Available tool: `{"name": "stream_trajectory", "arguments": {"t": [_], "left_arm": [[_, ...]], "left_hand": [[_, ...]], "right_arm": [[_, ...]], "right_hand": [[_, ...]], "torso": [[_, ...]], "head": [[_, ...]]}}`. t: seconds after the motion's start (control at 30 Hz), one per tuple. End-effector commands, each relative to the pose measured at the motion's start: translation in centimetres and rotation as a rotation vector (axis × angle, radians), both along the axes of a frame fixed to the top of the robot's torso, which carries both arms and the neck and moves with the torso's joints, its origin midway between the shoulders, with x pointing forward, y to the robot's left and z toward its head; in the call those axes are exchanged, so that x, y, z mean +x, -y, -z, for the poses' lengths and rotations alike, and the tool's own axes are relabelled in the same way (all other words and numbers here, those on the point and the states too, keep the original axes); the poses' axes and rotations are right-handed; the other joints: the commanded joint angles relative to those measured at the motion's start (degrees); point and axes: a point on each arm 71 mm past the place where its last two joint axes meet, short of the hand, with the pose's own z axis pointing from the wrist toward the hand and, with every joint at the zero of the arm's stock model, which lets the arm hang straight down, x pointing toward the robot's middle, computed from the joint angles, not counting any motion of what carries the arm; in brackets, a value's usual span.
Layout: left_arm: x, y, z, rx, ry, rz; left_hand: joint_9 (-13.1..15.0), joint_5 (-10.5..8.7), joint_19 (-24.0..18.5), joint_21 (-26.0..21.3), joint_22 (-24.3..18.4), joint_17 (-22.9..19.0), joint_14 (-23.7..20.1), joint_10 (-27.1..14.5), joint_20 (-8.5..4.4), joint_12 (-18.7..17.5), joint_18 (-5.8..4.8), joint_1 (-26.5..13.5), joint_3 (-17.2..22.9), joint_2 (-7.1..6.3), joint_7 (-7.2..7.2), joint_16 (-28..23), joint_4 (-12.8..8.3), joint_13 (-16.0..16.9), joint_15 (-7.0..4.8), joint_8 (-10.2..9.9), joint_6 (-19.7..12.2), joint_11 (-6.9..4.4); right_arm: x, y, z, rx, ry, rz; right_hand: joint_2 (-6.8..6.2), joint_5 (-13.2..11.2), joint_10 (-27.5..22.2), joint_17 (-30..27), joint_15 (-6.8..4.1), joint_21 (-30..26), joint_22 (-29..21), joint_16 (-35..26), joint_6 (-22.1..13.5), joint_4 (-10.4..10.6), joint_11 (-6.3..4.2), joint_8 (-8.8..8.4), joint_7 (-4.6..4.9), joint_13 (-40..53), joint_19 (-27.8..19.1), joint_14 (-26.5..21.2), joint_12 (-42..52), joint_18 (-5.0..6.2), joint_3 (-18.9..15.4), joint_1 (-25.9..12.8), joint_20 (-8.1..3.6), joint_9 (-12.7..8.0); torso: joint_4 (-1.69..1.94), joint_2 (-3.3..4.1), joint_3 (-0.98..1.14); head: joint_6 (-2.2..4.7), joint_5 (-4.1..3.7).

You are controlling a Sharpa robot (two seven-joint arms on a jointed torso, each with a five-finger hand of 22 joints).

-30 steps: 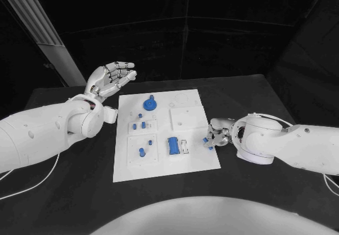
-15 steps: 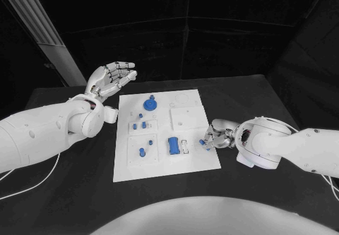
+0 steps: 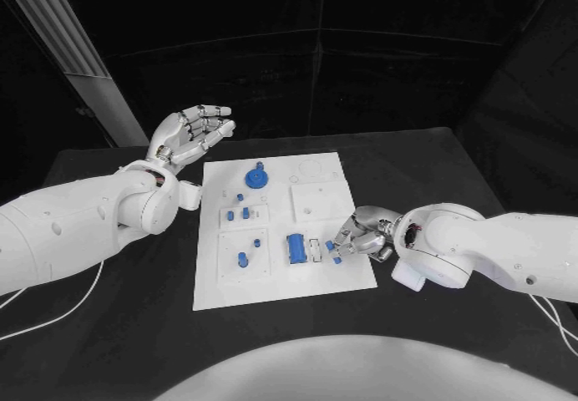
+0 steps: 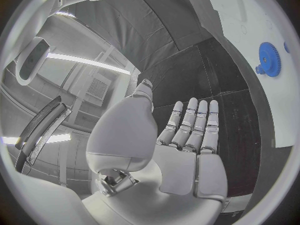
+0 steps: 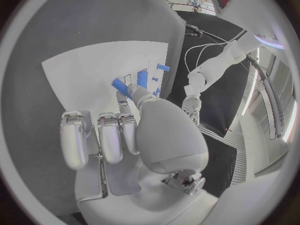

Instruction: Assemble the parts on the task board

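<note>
My right hand (image 3: 357,238) pinches a small blue part (image 3: 332,249) over the flat white task board's (image 3: 280,284) right edge on the black tabletop (image 3: 422,167); my left hand (image 3: 190,134), fingers spread, holds nothing at far left.

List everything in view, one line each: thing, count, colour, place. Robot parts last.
table: one, black, under everything.
task board: one, white, middle of the table.
gear: one, blue, far part of the board.
block: one, blue, upright rectangle near the board's middle, beside a small white slot.
small parts: several, blue, in the plates on the board's left half.
held part: one, blue, small, at the right hand's fingertips over the board's right edge.
left hand: one, silver, raised beyond the board's far left corner, fingers apart, holding nothing.
right hand: one, silver, at the board's right edge, pinching the held part.
</note>
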Motion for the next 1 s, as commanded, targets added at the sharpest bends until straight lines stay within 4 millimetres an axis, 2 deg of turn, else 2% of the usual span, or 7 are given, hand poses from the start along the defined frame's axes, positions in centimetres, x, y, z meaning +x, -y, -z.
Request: {"name": "stream_trajectory", "arguments": {"t": [0.03, 0.33, 1.0], "left_arm": [[-0.4, 0.2, -1.2, -0.065, 0.152, 0.04], [-0.4, 0.3, -1.2, -0.066, 0.151, 0.042], [-0.4, 0.2, -1.2, -0.066, 0.151, 0.041]], "left_hand": [[-0.1, 0.21, -0.4, -0.3, -0.1, -0.1, -0.5, -0.3, 0.15, 0.2, -0.67, 0.0, 0.4, 0.55, 7.57, 0.2, 0.0, -0.1, -0.03, 0.2, -0.3, -0.07], [-0.1, 0.21, -0.4, -0.3, -0.1, -0.2, -0.5, -0.3, 0.15, 0.4, -0.67, 0.0, 0.4, 0.72, 7.57, 0.4, 0.0, -0.1, -0.03, 0.4, -0.3, -0.08], [-0.1, 0.22, -0.4, -0.3, -0.1, -0.3, -0.5, -0.3, 0.15, 0.5, -0.67, 0.0, 0.4, 0.8, 7.57, 0.4, 0.0, -0.1, -0.03, 0.5, -0.3, -0.08]], "right_arm": [[0.0, -0.4, 0.1, 0.115, -0.073, 0.049], [0.5, -0.8, 0.8, 0.106, -0.119, 0.053], [1.1, -0.7, 1.6, 0.007, -0.149, 0.065]], "right_hand": [[-0.01, -0.4, 6.0, 15.1, 0.26, 0.2, 15.1, 0.1, 2.0, 0.6, 0.01, -0.5, -1.49, 15.1, 6.1, 6.0, 0.2, -0.86, -0.2, -0.8, 0.41, -0.1], [-0.31, -2.0, 6.0, 15.1, 0.14, 0.2, 15.1, 0.1, 2.3, 2.3, -0.1, -1.33, -1.61, 15.1, 6.1, 6.0, 0.2, -0.86, -1.5, -2.8, 0.33, -0.4], [-0.31, -3.5, 6.0, 15.1, 0.08, 0.2, 15.1, 0.1, 2.5, 3.0, -0.18, -1.82, -1.66, 15.1, 6.1, 6.0, 0.2, -0.86, -2.1, -3.3, 0.27, -0.6]], "torso": [[0.01, 0.01, 0.0], [-0.04, -0.01, 0.04], [-0.06, -0.03, 0.05]], "head": [[-0.01, -0.01], [-0.01, 0.02], [-0.01, 0.1]]}}
